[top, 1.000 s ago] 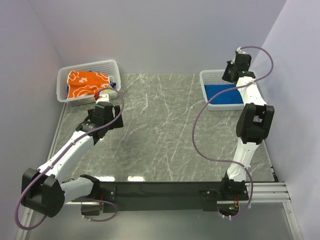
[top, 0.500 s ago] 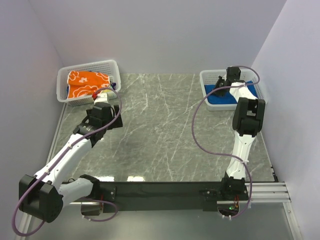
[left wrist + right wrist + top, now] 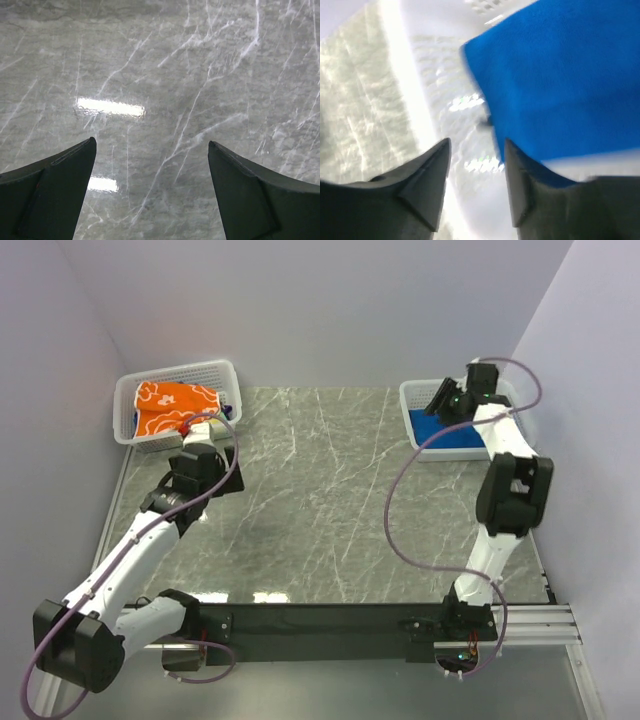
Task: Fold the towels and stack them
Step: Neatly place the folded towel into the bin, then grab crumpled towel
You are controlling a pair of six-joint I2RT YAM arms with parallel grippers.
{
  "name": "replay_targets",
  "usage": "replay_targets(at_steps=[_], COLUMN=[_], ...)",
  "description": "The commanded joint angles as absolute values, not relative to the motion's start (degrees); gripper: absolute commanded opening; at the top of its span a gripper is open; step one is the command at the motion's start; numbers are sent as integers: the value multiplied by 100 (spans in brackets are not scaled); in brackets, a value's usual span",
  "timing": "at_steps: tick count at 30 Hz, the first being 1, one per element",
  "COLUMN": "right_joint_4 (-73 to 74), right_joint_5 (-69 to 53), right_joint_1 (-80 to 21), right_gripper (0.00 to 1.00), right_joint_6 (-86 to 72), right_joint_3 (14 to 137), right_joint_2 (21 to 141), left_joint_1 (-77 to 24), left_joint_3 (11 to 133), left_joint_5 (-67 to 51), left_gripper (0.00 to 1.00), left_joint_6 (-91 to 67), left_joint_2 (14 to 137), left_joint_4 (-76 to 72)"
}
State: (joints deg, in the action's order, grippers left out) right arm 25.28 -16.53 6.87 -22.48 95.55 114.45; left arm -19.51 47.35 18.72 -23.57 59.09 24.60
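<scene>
Now my right hand (image 3: 475, 142) hangs over a white basket (image 3: 432, 62), fingers slightly apart, holding nothing; the blue towel (image 3: 560, 90) lies just beside one finger. My left hand (image 3: 152, 142) stands wide open above the tabletop (image 3: 200, 60); the orange towel (image 3: 172, 405) lies near, ahead of it.

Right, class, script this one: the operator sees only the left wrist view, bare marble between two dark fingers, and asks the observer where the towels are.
Observer: The orange towel lies in the white basket at the far left corner of the table, just beyond the left gripper.
Operator: And the blue one?
Observer: The blue towel lies in the other basket, at the far right corner.
Operator: Where is the right arm?
Observer: The right gripper is over that basket, jaws apart, nothing between them.
</scene>
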Motion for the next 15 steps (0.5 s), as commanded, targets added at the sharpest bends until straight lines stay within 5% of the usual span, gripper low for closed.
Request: replay_targets(at_steps=[1, 5, 15], right_joint_4=[2558, 2785, 2286], right_joint_5=[-1230, -1195, -1002], right_joint_1=[633, 536, -667], right_gripper=[64, 75, 82], right_joint_6=[-2092, -1925, -1855], right_joint_3=[9204, 8501, 6540], right_joint_2=[9978, 8940, 6549], left_joint_1=[-1864, -1565, -10], left_joint_3=[5386, 6177, 8496], left_joint_5=[2098, 2478, 2109], left_gripper=[99, 99, 99], left_joint_6=[-2566, -2733, -3137], left_joint_2=[6054, 6626, 9112], left_joint_4=[2390, 2417, 2382])
